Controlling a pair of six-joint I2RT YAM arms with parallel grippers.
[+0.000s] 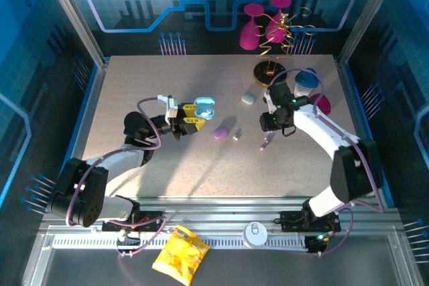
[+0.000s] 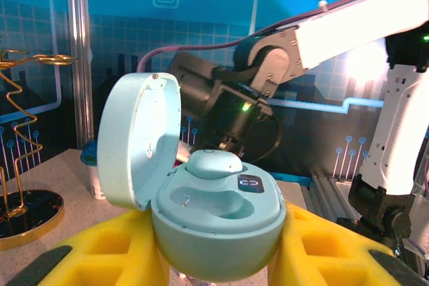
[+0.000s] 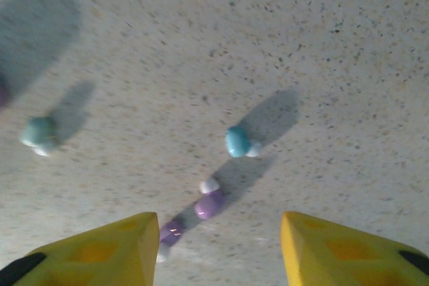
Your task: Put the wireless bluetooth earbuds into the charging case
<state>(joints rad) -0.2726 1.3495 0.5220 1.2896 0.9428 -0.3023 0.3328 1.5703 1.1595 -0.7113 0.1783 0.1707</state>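
Four earbuds lie loose on the speckled worktop (image 1: 134,85), each a tiny rounded body with a whitish tip. The right wrist view shows three colours. One pale blue bud (image 3: 236,143) lies near the middle and a grey-green bud (image 3: 39,133) lies well apart to the left. One purple bud (image 3: 210,203) and another purple bud (image 3: 170,232) lie nearly end to end, in a slanted line just below the middle blue one.

The right pincer (image 3: 218,249) hangs over them with its yellow fingers spread wide and nothing between them. The lower purple bud is just beside the finger on the view's left.

There are three cases. The charging case (image 2: 221,232) is pale blue and pebble-shaped, and the left pincer (image 2: 218,262) pinches it firmly by the base, lid hinged up. One well in its base is empty. A rounded pale blue lump sits behind that well, and I cannot tell whether it is a seated bud. A closed purple case (image 1: 221,132) and a closed grey-green case (image 1: 249,98) rest on the worktop between the arms.

The buds lie near the centre, away from every edge. The left and near parts of the worktop are bare. The far right is crowded by a gold wire stand (image 1: 271,68) and a blue cup (image 1: 306,80).
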